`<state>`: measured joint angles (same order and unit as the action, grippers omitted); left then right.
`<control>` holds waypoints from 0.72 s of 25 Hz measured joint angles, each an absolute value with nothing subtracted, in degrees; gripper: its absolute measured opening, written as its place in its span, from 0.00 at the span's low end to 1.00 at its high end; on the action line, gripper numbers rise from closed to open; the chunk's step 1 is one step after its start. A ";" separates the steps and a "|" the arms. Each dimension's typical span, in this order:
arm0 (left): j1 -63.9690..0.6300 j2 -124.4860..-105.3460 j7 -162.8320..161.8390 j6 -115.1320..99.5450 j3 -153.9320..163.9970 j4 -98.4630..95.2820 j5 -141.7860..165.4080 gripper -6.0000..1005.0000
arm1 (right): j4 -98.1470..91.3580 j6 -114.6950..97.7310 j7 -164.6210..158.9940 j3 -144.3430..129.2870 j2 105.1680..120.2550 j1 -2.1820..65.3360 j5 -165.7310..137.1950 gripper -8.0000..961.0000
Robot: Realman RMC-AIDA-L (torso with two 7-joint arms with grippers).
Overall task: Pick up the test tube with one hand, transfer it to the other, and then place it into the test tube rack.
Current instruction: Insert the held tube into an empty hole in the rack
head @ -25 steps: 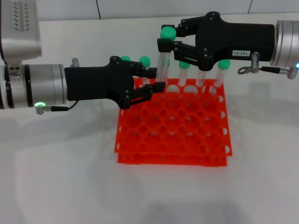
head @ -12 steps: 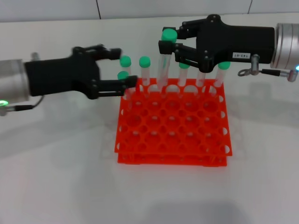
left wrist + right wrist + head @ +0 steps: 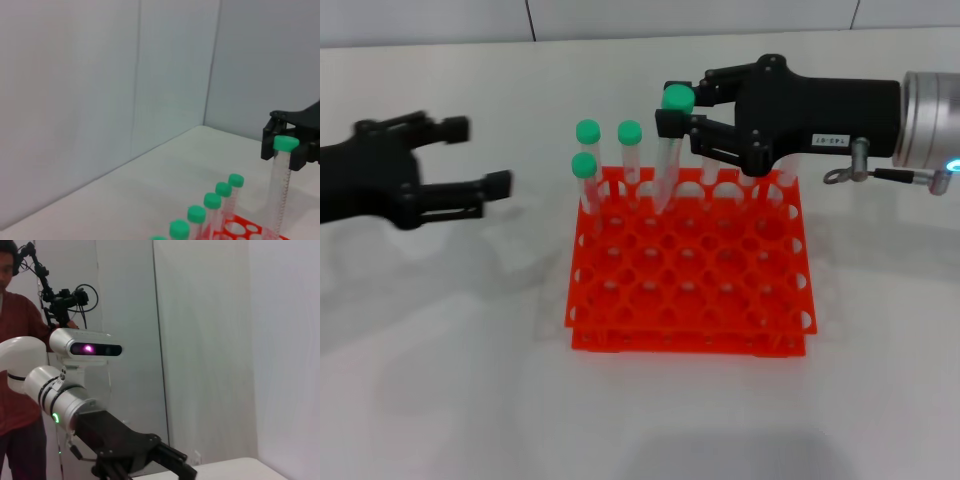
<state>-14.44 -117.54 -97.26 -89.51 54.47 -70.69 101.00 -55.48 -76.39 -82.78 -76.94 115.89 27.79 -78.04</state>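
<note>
Surface: white surface [image 3: 440,380] carrying the orange-red test tube rack [image 3: 688,270].
Right tool: the labelled right tool [image 3: 672,118] reaches in over the rack's far rows, fingers pinching the test tube [image 3: 669,150] just under its green cap.
Test tube: upright, slightly tilted, its lower end at the rack's far holes.
Left tool: the unlabelled left tool [image 3: 480,160] hangs well left of the rack, fingers spread, holding nothing.
Other tubes: green-capped tubes [image 3: 608,160] stand along the rack's far-left corner.
</note>
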 joint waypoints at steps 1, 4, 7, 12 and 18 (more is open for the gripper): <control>-14.15 -117.56 -97.40 -90.52 53.49 -70.91 101.15 0.87 | -55.45 -76.14 -82.78 -77.29 115.89 27.86 -77.89 0.27; -13.29 -117.83 -97.61 -93.92 50.70 -72.30 103.26 0.87 | -55.38 -74.74 -82.79 -79.06 115.95 28.20 -77.36 0.27; -13.00 -118.09 -98.71 -95.63 49.92 -73.71 106.73 0.87 | -55.30 -73.18 -82.79 -80.67 115.90 28.42 -76.45 0.27; -12.88 -118.13 -99.89 -96.66 49.58 -74.06 110.40 0.87 | -55.04 -70.23 -82.66 -83.58 115.95 29.14 -74.68 0.27; -12.41 -118.14 -99.44 -96.77 49.31 -74.19 112.46 0.87 | -55.02 -66.58 -82.32 -86.83 115.98 30.67 -72.86 0.27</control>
